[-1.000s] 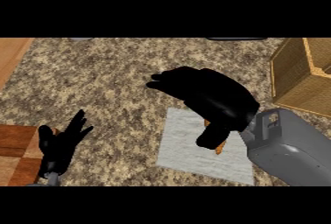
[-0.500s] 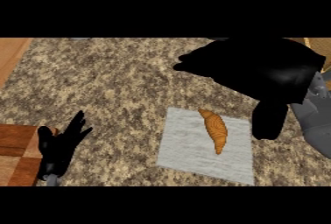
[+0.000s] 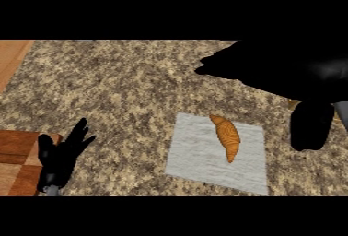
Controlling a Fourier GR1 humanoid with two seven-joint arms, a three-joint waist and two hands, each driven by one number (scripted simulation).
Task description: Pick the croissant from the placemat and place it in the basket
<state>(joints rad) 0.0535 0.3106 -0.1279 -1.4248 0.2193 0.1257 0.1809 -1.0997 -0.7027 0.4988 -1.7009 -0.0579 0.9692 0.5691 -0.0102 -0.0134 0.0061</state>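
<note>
An orange croissant [image 3: 228, 136] lies lengthwise on the pale grey placemat [image 3: 204, 161], on its right half. My right hand [image 3: 285, 69] hovers high at the upper right, large in the head view, apart from the croissant. Its fingers stretch out to the left and its thumb [image 3: 311, 125] hangs down; it is open and holds nothing. This hand covers the basket, except perhaps a tan sliver [image 3: 293, 104] beside the thumb. My left hand [image 3: 60, 154] rests open at the lower left, fingers up.
The speckled stone counter [image 3: 115, 87] spreads around the placemat. A wooden checkered board [image 3: 17, 156] lies under the left hand at the lower left. A strip of light wood [image 3: 12, 55] shows at the upper left.
My right hand has lifted off the placemat and moved up and to the right, uncovering the croissant, which stays on the mat. The basket is now hidden behind the hand. The left hand is unchanged.
</note>
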